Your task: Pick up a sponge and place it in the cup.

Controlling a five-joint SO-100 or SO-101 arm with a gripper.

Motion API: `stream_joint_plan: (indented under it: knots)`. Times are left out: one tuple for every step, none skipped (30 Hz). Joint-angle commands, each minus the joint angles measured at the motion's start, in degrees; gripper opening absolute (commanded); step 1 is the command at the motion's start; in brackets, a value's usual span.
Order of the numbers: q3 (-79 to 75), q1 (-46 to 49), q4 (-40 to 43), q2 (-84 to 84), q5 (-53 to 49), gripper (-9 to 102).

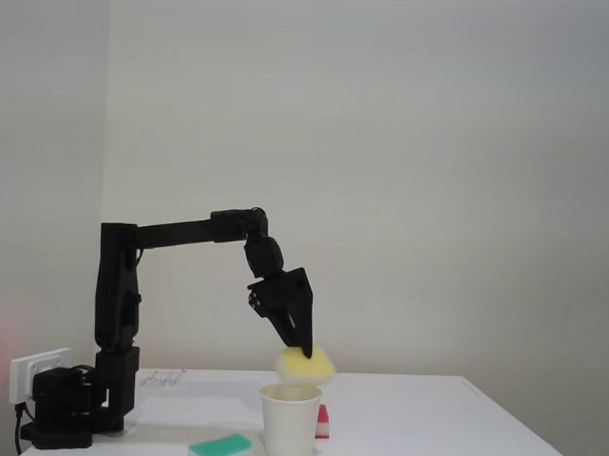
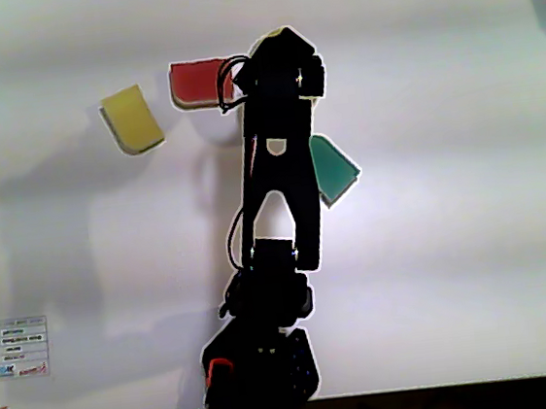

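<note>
Fingers of the gripper (image 1: 307,354) clamp the sponge (image 1: 308,366), which we see hanging directly above the cup (image 1: 289,424) on the table (image 1: 457,433), just clear of its rim.

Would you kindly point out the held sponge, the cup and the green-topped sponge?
sponge (image 1: 310,365), fixed view, its yellow side.
cup (image 1: 290,428), fixed view, its white wall.
green-topped sponge (image 1: 220,446), fixed view, its green top.
</note>
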Motion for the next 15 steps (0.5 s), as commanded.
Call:
stream_joint_plan:
  knots:
    - [0.2, 0.1, 0.4, 3.6, -0.1, 0]
    - [0.4, 0.4, 0.2, 3.7, -0.4, 0]
    - [0.7, 0.5, 0.1, 3.8, -0.6, 0]
    - [0.8, 0.6, 0.0, 3.9, -0.6, 0]
    - [1.1, 0.8, -0.1, 4.0, -0.6, 1]
    - [1.4, 1.0, -0.2, 4.3, -0.5, 5]
    - [1.8, 1.2, -0.3, 4.6, -0.9, 9]
    - [2.3, 1.5, -0.4, 4.9, -1.6, 13]
    - [2.9, 1.8, -0.8, 5.4, -2.3, 16]
    - [3.5, 2.1, -1.2, 5.7, -3.2, 20]
    - [4.2, 2.5, -1.7, 6.2, -4.2, 24]
    - [4.7, 2.8, -1.8, 6.5, -5.1, 28]
    - [5.1, 3.1, -1.9, 6.8, -5.6, 28]
    - [5.4, 3.3, -1.9, 6.9, -5.9, 28]
    - [5.6, 3.4, -1.9, 7.2, -6.1, 29]
